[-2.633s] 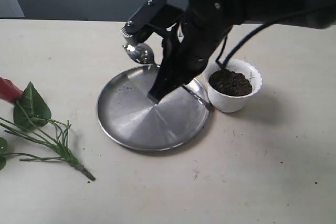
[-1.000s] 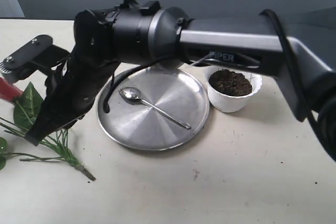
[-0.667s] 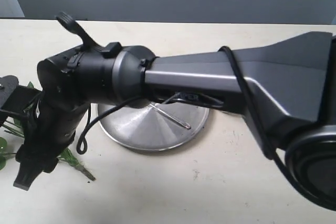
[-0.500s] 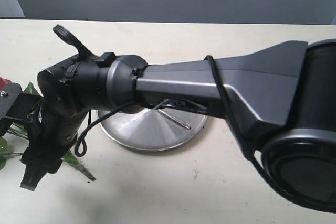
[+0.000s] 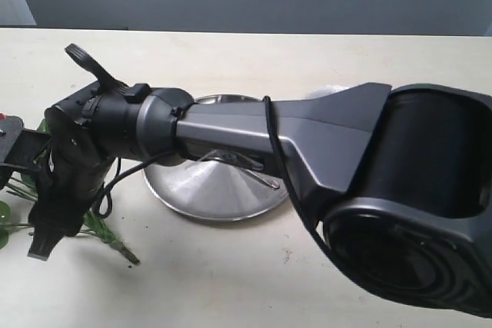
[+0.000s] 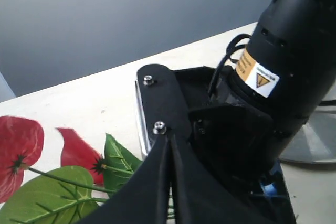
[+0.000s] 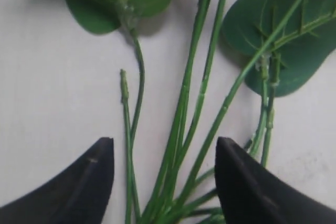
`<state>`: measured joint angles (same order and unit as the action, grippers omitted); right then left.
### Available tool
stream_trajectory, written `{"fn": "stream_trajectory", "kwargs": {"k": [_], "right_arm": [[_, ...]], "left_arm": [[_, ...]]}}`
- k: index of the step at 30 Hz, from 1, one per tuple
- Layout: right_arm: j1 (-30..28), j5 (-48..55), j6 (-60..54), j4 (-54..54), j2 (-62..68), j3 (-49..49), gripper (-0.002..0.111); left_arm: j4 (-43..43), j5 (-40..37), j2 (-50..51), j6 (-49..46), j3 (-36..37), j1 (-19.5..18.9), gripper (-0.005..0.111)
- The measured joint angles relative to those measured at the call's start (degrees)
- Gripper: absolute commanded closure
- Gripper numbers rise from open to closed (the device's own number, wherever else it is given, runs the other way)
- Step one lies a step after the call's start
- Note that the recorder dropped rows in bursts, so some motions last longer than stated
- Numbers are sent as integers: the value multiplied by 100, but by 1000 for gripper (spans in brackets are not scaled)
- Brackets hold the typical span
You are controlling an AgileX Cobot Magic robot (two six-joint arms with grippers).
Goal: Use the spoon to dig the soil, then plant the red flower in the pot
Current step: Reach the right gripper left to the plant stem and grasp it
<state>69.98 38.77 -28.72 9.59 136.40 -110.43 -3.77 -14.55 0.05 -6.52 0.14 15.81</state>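
My right arm reaches across to the far left, and the right gripper [image 5: 27, 205] hangs open just over the red flower's green stems [image 5: 108, 237]. Up close, the right gripper [image 7: 164, 148] has one black finger on each side of the stem bundle [image 7: 184, 129], not closed on it. Red blooms [image 6: 18, 145] and veined leaves [image 6: 47, 192] lie beside the left gripper [image 6: 169, 182], whose fingers are pressed together on nothing. The spoon's handle [image 5: 260, 180] lies on the steel plate [image 5: 215, 205]. Only a sliver of the white pot's rim [image 5: 332, 91] shows; the soil is hidden.
The bulky right arm [image 5: 307, 144] covers the middle of the exterior view and part of the plate. In the left wrist view, the right arm's wrist with its yellow label [image 6: 255, 73] stands close to the left gripper, with the plate's edge [image 6: 315, 148] behind it.
The right arm has left the spoon lying on the plate, swung left across the table and come down over the flower stems with its fingers apart.
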Motion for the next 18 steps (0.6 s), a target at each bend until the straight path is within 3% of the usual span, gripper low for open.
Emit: {"fn": "stream_trajectory", "kwargs": {"k": [5,7,11,18], "right_arm": [[10,-66,46,104,192,-113,55],[20,-54,46,114,273,-125,68],[20,-30,46,104,325,-136,108],[20,239,143,-105,285,-146,107]], "left_arm": [[82,4,0,0,0,12,106],[94,4,0,0,0,12,106],[94,4,0,0,0,12,106],[94,4,0,0,0,12,106]]}}
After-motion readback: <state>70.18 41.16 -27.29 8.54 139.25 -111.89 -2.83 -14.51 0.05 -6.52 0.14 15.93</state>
